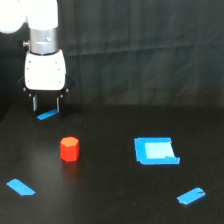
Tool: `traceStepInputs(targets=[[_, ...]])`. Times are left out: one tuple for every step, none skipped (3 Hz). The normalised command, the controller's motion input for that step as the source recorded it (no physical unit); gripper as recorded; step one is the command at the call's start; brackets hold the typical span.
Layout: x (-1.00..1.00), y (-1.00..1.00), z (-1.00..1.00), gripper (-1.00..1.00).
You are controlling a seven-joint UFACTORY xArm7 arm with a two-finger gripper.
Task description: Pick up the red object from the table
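Hovering hand point(46, 105), fingers apart, empty | red object point(69, 149) upright on table point(110, 200), below-right of hand

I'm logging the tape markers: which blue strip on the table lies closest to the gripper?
The short blue strip just under the gripper, at the exterior view's upper left. The other two strips lie along the near edge, far below it.
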Motion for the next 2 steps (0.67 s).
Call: traceStepInputs(targets=[[0.01,0.04,-0.06,0.98],[0.16,-0.28,-0.16,1.0]])
